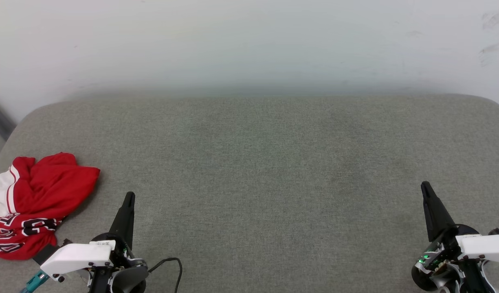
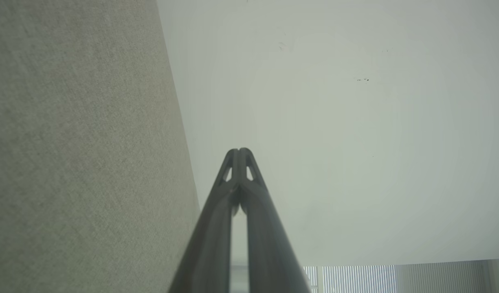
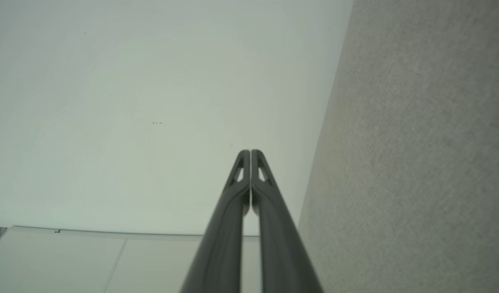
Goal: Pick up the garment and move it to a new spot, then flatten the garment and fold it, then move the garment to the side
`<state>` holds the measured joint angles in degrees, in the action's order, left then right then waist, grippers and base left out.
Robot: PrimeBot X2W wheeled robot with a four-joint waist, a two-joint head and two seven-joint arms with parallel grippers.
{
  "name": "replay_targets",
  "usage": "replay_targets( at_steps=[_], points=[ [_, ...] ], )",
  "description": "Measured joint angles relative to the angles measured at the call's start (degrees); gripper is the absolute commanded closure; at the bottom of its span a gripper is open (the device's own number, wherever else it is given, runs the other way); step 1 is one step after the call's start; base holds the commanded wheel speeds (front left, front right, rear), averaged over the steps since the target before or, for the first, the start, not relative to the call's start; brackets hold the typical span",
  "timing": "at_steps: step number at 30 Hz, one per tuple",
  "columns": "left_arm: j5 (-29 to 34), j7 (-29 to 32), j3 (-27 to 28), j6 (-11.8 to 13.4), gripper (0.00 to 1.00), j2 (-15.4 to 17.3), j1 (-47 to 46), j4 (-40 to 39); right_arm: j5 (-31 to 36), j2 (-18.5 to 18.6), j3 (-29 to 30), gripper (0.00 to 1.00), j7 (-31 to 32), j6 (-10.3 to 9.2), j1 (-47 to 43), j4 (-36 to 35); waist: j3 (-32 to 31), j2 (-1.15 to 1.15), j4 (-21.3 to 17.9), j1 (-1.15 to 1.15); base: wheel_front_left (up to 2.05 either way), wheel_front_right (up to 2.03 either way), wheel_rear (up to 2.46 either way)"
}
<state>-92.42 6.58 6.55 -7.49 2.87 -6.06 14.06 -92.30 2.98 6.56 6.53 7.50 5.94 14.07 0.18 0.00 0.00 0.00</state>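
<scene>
**Jersey heaped at the robot's left, both grippers closed and empty**

The one thing bearing anything is the grey fabric-covered surface (image 1: 257, 162), and what it bears is the garment (image 1: 41, 195). You'll find it at the surface's far left edge, near the front, well apart from the middle. It lies as a crumpled heap, not spread. The top and right of the heap are plain red folds. At its left a white sleeve panel shows, edged with thin red stripes. Along the lower part you can see black characters outlined in white.

The left gripper (image 1: 129, 196) stands just to the right of the heap, fingers pressed together and pointing up the head view, with nothing between them. Its tip is apart from the cloth. The right gripper (image 1: 425, 186) is far across the surface at the lower right, likewise pinched closed on nothing. Both wrist views confirm this: each pair of dark fingers meets at the tip, in front of a pale wall (image 1: 249, 40).

Watch what you cannot read here. The picture's left edge cuts off the garment, so its full extent is unknown. The folds bend the lettering too much for you to make it out. The left wrist's white housing (image 1: 76, 256) overlaps the heap's lower right corner, and you cannot tell whether it touches the cloth. A black cable (image 1: 174, 262) loops beside that wrist.
</scene>
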Motion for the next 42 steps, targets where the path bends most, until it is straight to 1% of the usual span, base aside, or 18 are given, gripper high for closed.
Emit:
replay_targets(
  at_steps=[42],
  points=[
    [0.0,0.0,0.0,0.0,1.00,0.0,0.0,0.0,0.0,0.0,0.0,1.00,0.0,0.00,0.0,0.0,0.0,0.00,0.0,0.00,0.00,0.00,0.00]
  ],
)
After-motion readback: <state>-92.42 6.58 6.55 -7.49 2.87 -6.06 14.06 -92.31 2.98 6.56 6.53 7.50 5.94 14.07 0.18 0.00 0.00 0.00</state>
